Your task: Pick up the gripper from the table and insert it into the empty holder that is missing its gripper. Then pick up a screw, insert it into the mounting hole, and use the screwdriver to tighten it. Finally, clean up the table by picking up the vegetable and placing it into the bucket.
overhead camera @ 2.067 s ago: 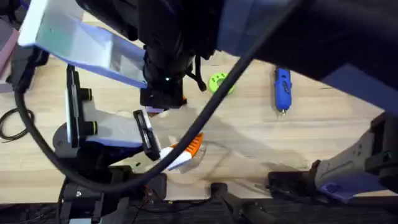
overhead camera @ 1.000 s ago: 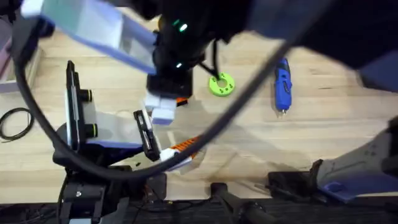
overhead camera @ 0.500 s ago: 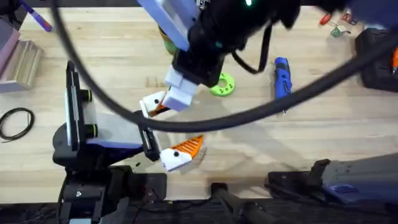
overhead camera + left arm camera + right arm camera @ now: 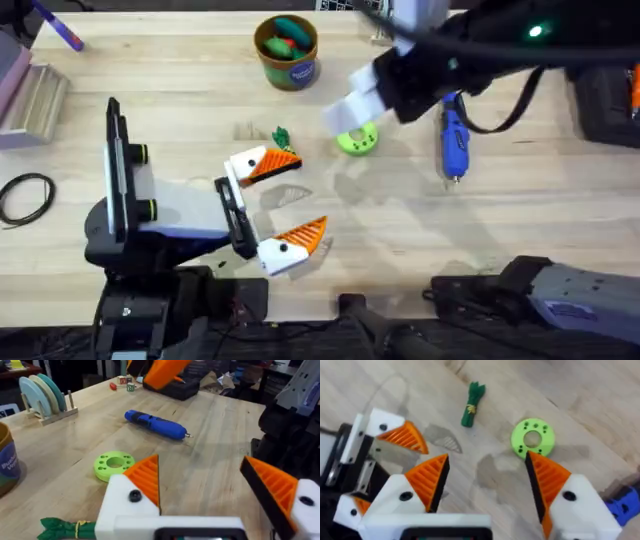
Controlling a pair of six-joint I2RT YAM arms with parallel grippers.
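We are holding the right gripper (image 4: 487,457) wide open, its two orange pads well apart and nothing between them, and it is hanging above the table (image 4: 520,220). The green disc (image 4: 533,438) is lying just beyond its fingertips, and the vegetable (image 4: 472,404) is lying farther out past the disc, apart from it. The screwdriver (image 4: 455,135) is resting on the wood on the other side of this gripper, near its wrist. The left gripper (image 4: 300,197) is also standing open and empty, low over the table, and the vegetable (image 4: 280,135) is lying just beside the outer side of one of its fingers. The bucket (image 4: 287,50) is standing beyond the vegetable, well apart from both grippers, with toy pieces inside. We are judging that the vegetable is light and probably a little soft, a slim bundle with a band around its middle. So we are thinking to take it across the middle, near the band, with the fingers closing over its narrow width. Because it is thin and lying flat, the pads must be coming very low or they may be closing above it.
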